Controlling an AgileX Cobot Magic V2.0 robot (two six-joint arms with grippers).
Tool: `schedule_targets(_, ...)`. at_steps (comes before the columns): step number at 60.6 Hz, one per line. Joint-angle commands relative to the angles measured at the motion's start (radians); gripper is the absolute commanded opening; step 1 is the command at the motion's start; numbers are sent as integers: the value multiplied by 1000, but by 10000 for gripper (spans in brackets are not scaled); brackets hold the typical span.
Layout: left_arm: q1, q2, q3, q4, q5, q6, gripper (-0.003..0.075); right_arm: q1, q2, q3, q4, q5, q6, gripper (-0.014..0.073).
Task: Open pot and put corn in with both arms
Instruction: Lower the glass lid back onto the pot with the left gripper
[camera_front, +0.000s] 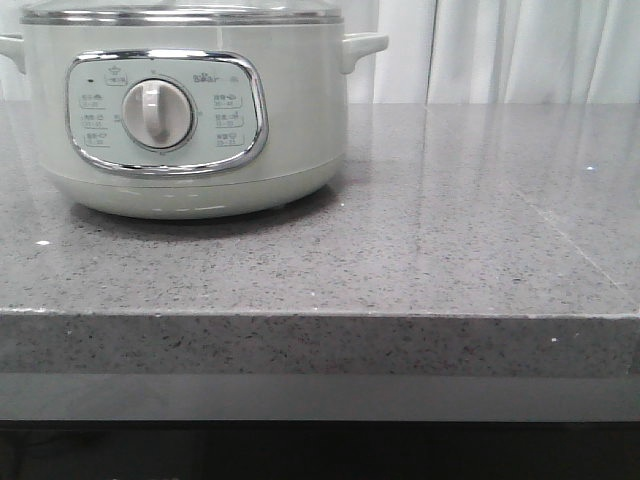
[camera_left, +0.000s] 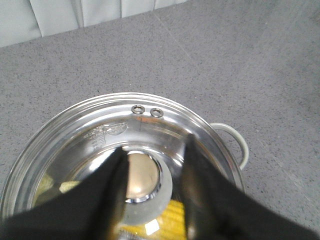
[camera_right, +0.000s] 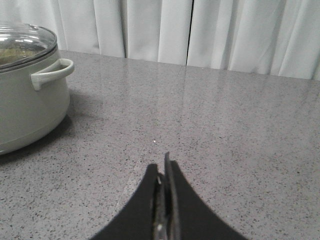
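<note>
The pot (camera_front: 190, 110) stands at the left of the grey counter with its glass lid (camera_front: 180, 14) on. In the left wrist view I look down on the lid (camera_left: 150, 127). Its round knob (camera_left: 142, 175) sits between the fingers of my left gripper (camera_left: 155, 150), which is open and straddles it. A yellow ribbed patch (camera_left: 172, 220) that looks like the corn shows through the glass under the knob. My right gripper (camera_right: 164, 162) is shut and empty, over bare counter to the right of the pot (camera_right: 25, 100). Neither gripper shows in the front view.
The counter's front edge (camera_front: 320, 315) runs across the front view. White curtains (camera_front: 520, 50) hang behind the counter. The pot's side handle (camera_right: 52, 72) sticks out toward the right arm's side. A handle also shows in the left wrist view (camera_left: 235, 140).
</note>
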Motion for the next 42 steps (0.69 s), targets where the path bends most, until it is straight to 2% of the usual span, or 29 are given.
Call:
schedule_targets(1, -2, -93, 25, -25, -71, -1, 48, 1, 7, -27, 3, -83, -8, -68)
schedule_targets(4, -2, -126, 65, -25, -86, 2, -21, 1, 7, -27, 3, -83, -8, -68)
schedule_targets(22, -2, -416, 417, -27, -275, 23, -18, 1, 7, -27, 3, -82, -8, -68)
schedule_targets(42, -2, -890, 900, -27, -466, 24, -18, 1, 7, -27, 3, -73, -8, -68)
